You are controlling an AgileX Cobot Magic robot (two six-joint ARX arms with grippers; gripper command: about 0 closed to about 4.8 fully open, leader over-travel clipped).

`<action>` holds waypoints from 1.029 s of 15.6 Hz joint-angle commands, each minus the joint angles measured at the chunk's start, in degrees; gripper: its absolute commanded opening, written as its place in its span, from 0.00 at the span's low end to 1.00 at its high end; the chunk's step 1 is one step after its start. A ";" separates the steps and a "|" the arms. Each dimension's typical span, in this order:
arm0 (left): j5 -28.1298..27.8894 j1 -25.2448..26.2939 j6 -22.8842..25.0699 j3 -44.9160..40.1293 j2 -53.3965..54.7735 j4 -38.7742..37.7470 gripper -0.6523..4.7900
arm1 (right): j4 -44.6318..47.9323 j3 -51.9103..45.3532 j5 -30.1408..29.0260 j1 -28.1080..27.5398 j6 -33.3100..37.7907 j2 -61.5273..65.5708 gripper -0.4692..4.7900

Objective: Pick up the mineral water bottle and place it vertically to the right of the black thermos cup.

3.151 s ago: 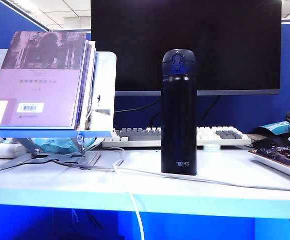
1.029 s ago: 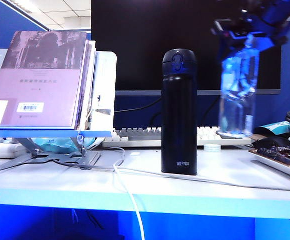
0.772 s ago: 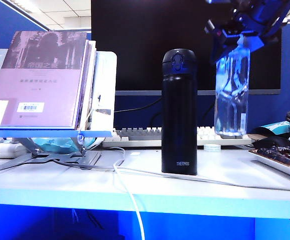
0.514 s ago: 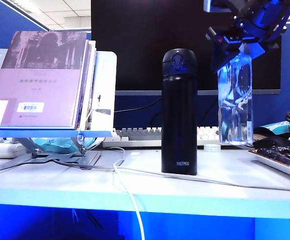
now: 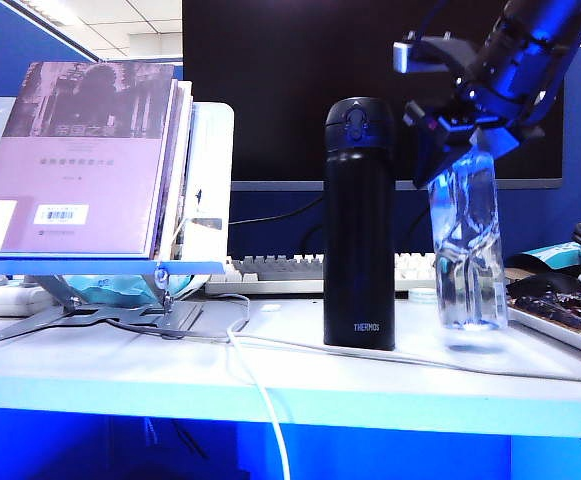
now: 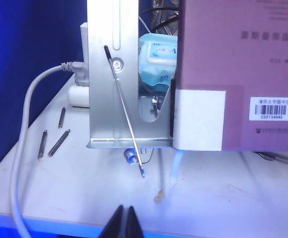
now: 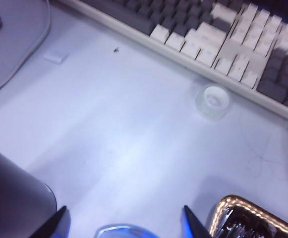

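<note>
"THERMOS" in small white letters near the base of the black thermos cup (image 5: 359, 225). Book (image 5: 80, 155) on the stand: Chinese title lines on the cover, too small to read. White barcode sticker (image 6: 273, 108) on that cover, digits look like "C32134542", not certain. Nothing else readable.

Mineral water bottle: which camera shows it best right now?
The exterior view: the whole mineral water bottle hangs from the right hand, right of the black thermos cup. The right wrist view catches only its rim; the left wrist view shows none.
</note>
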 commanded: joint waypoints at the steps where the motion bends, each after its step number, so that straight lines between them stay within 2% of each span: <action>1: 0.28 0.02 0.24 -0.02 -0.17 -0.52 0.11 | 3.32 0.79 -1.60 0.04 -0.31 0.44 0.62; 10: 0.26 0.02 0.24 -0.02 -0.17 -0.52 0.11 | 4.76 0.74 -3.30 0.07 -0.33 3.17 0.63; 11: 0.26 0.02 0.24 -0.02 -0.17 -0.52 0.11 | 4.42 0.74 -4.44 0.07 -0.26 3.17 0.65; 12: 0.26 0.02 0.24 -0.02 -0.17 -0.52 0.11 | 4.00 0.74 -4.46 0.07 -0.20 3.17 0.75; 16: 0.28 0.02 0.24 -0.02 -0.17 -0.52 0.11 | 2.01 0.76 -4.46 0.07 -0.07 3.10 0.77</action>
